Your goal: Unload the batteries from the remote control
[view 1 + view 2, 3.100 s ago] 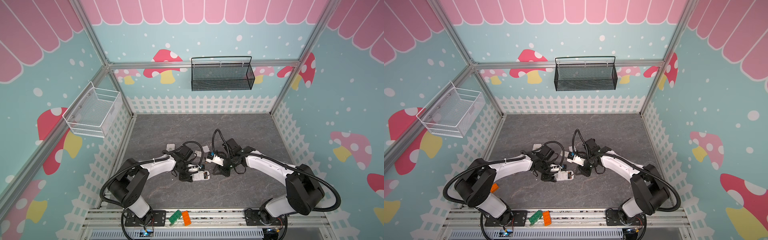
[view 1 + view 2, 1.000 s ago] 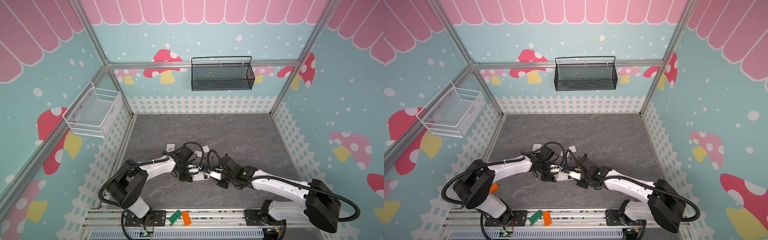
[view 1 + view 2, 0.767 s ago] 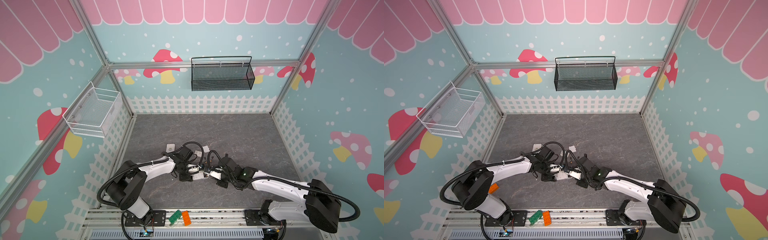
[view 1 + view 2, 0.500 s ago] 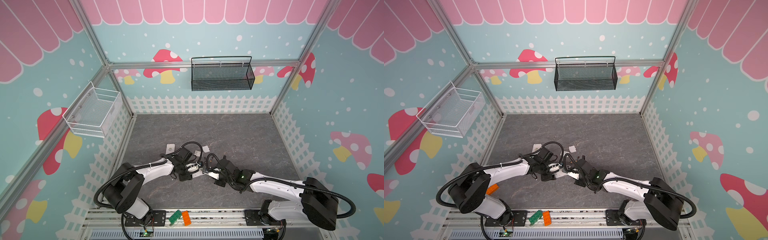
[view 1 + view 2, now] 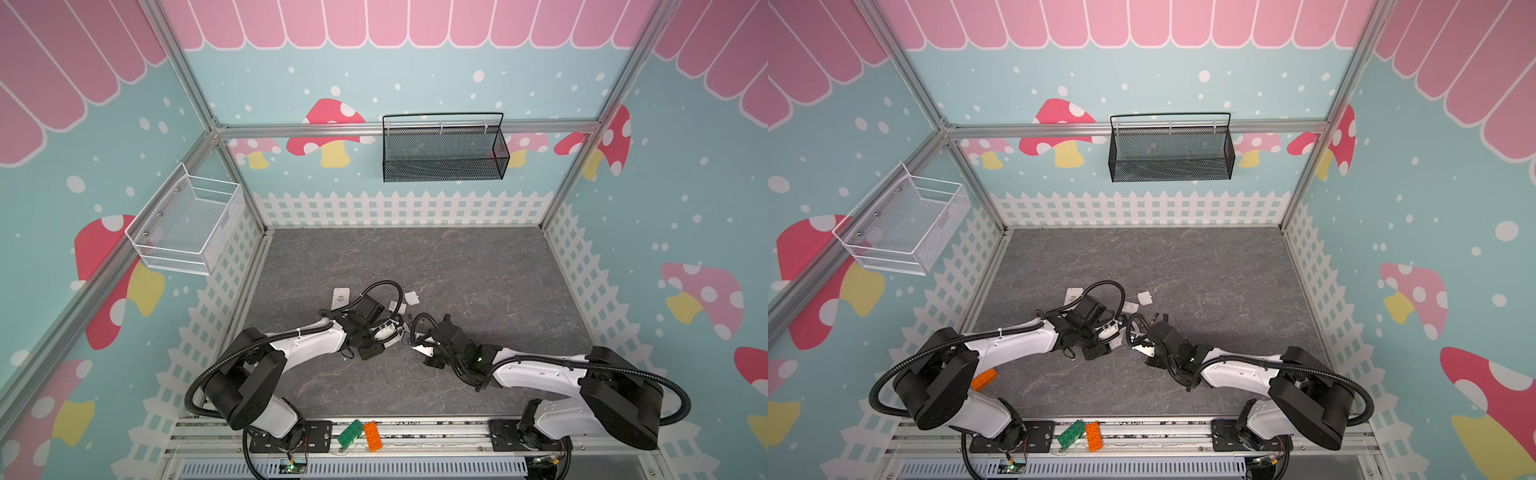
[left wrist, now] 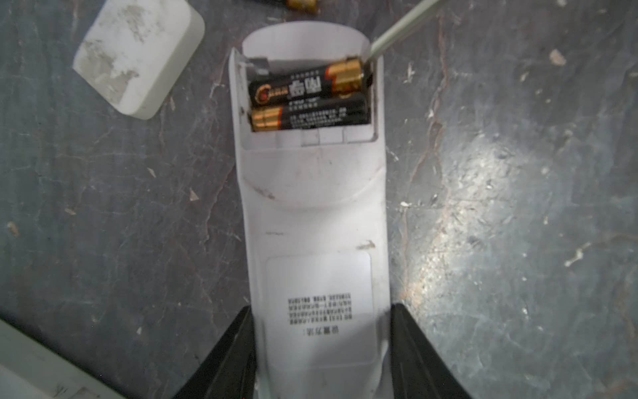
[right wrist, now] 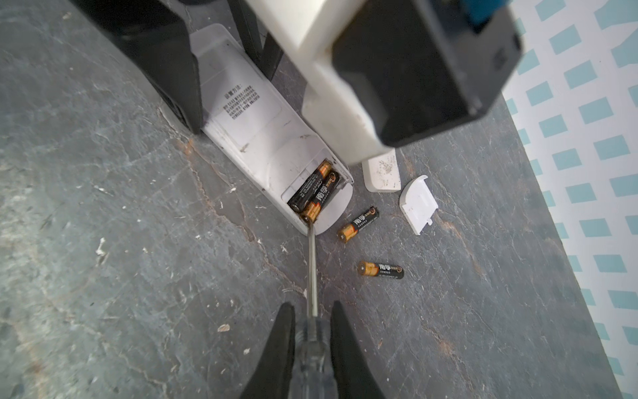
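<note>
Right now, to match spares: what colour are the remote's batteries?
The batteries are black with orange-gold end bands; clearest in the left wrist view.

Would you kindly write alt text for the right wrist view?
The right hand holds a screwdriver, its tip at the two batteries in an open white remote that the left hand grips; two loose batteries lie on the table.
</note>
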Action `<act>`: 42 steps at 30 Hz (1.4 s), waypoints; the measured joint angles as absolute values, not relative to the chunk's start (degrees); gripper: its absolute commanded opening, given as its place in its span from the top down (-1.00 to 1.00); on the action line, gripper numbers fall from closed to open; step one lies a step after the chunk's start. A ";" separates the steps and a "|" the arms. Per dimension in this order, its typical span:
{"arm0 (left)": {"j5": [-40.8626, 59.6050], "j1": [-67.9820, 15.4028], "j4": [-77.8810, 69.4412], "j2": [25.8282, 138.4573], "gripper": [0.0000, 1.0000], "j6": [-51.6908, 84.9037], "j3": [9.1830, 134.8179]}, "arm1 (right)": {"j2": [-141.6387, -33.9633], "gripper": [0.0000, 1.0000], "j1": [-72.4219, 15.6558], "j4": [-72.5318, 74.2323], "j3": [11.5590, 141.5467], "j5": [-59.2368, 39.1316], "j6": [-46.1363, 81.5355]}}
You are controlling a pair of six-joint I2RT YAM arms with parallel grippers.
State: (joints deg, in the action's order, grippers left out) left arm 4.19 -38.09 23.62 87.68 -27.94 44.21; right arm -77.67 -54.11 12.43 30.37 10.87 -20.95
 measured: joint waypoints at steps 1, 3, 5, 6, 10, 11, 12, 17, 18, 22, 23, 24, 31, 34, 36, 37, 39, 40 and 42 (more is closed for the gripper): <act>3.92 -38.09 23.57 87.68 0.01 -27.62 44.21 | -77.67 1.00 -54.11 12.95 30.37 11.07 -20.99; 3.38 -38.09 23.49 87.68 0.01 -27.14 44.21 | -77.60 1.00 -54.11 13.98 30.37 11.86 -20.99; 3.14 -38.09 23.51 87.68 0.00 -26.70 44.21 | -77.41 1.00 -54.04 15.59 30.37 13.08 -21.02; 3.22 -38.11 23.68 87.68 0.00 -26.81 44.21 | -77.36 1.00 -53.89 17.21 30.37 14.20 -21.02; 4.32 -39.51 24.23 87.68 -0.02 -27.40 44.14 | -77.36 1.00 -53.15 20.78 30.39 15.75 -20.97; 4.43 -39.70 24.32 87.68 -0.03 -27.42 44.14 | -77.36 1.00 -53.17 21.10 30.39 15.94 -20.99; 4.49 -39.79 24.32 87.68 -0.04 -27.42 44.14 | -77.36 1.00 -53.19 21.30 30.39 16.16 -20.99; 4.49 -39.83 24.38 87.68 -0.04 -27.40 44.14 | -76.31 1.00 -53.23 20.78 30.35 17.76 -20.93; 4.49 -39.83 24.43 87.68 -0.03 -27.40 44.14 | -75.75 1.00 -53.25 20.51 30.35 18.20 -20.75; 4.32 -39.83 25.19 87.68 0.06 -27.46 44.58 | -72.51 1.00 -53.08 16.84 30.50 18.11 -18.26; 4.01 -39.83 25.74 87.68 0.12 -27.62 44.91 | -71.57 1.00 -52.80 14.68 30.94 16.95 -16.88; 3.70 -39.83 26.35 87.68 0.25 -27.79 45.28 | -70.87 1.00 -52.49 12.49 31.68 15.79 -15.35; -1.85 -39.83 30.57 86.37 0.50 -30.11 48.82 | -68.86 1.00 -51.72 2.52 37.28 10.41 0.54; -4.97 -39.68 30.70 84.25 0.52 -31.38 48.97 | -70.15 1.00 -51.70 1.02 38.76 8.43 7.51; -6.28 -39.20 30.61 83.66 0.52 -31.70 49.08 | -72.73 1.00 -51.68 0.47 40.58 6.92 11.05; -6.66 -39.00 30.59 83.64 0.52 -31.70 49.15 | -74.06 1.00 -51.68 0.34 41.50 6.28 12.40; -7.57 -38.54 30.61 83.64 0.52 -31.70 49.17 | -76.88 1.00 -51.68 0.16 43.29 4.80 15.03; -8.03 -38.41 30.52 83.64 0.52 -31.70 49.17 | -77.91 1.00 -51.68 0.21 43.81 4.12 16.03; -8.95 -38.20 30.30 83.64 0.52 -31.70 49.17 | -79.85 1.00 -51.68 0.60 44.42 2.68 17.96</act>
